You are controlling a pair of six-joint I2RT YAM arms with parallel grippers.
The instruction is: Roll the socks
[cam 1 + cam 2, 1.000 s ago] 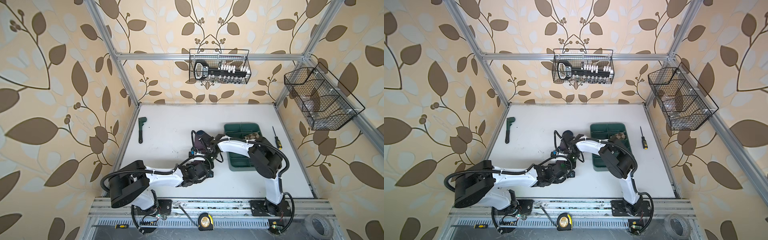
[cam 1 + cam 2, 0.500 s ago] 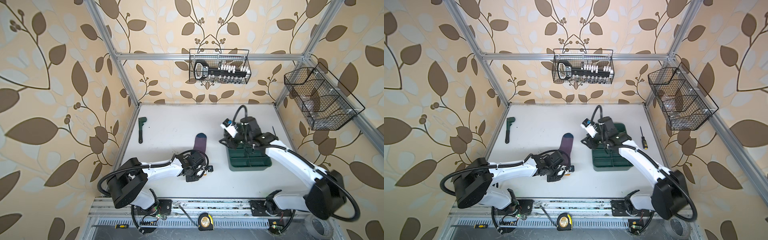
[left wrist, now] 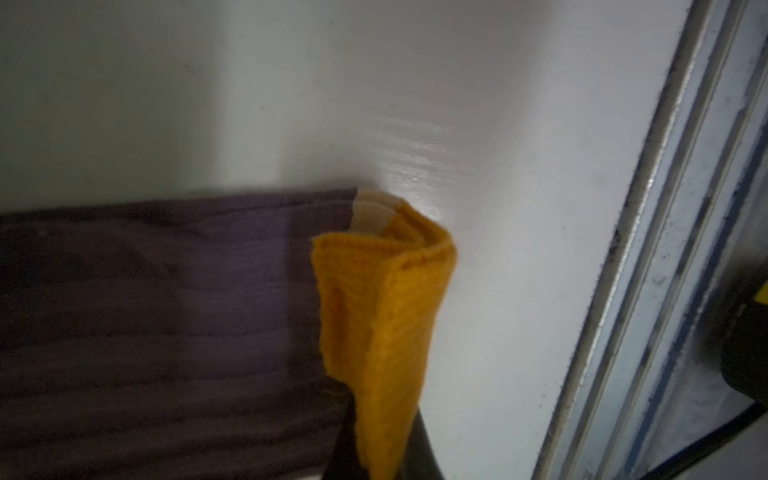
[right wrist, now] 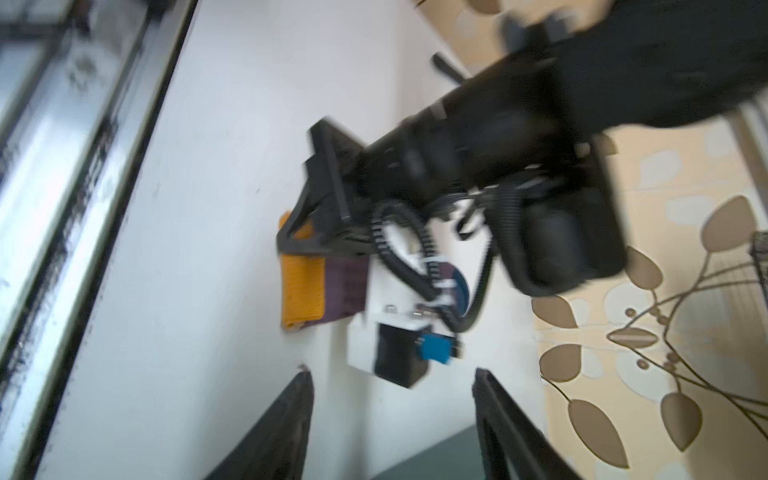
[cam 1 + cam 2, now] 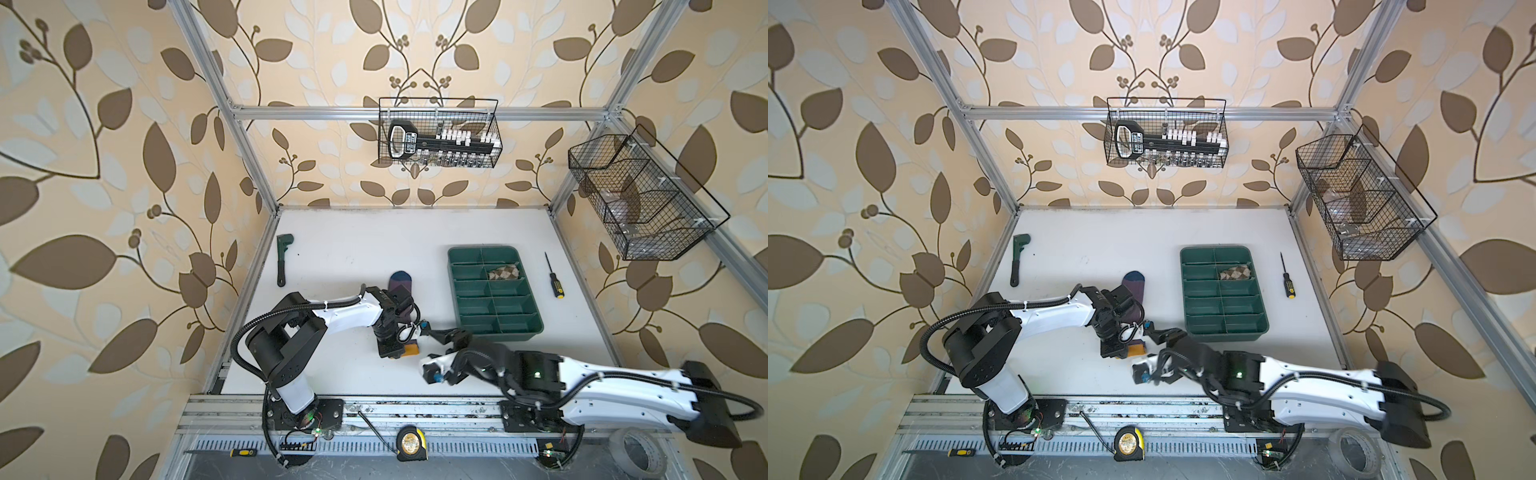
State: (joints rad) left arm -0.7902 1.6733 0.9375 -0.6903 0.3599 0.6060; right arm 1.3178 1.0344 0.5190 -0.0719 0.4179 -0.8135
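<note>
Right gripper (image 4: 391, 374) swung back, jaws wide; left gripper (image 5: 395, 351) clamps purple sock (image 5: 401, 282) at cuff.

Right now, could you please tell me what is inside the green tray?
A bundled tan-and-brown argyle sock sits in the right-hand column of the green tray, second compartment from the far end. The other compartments show only green floor; anything beneath the sock is covered.

Both top views are bright and evenly lit, shadows soft, walls (image 5: 104, 208) bowing at the edges. Left wrist view is dim: the purple sock (image 3: 145, 311) goes near black, glare streaks on the table (image 3: 415, 166). Right wrist view is smeared, probably motion blur, worst on the left arm (image 4: 478, 145).
</note>
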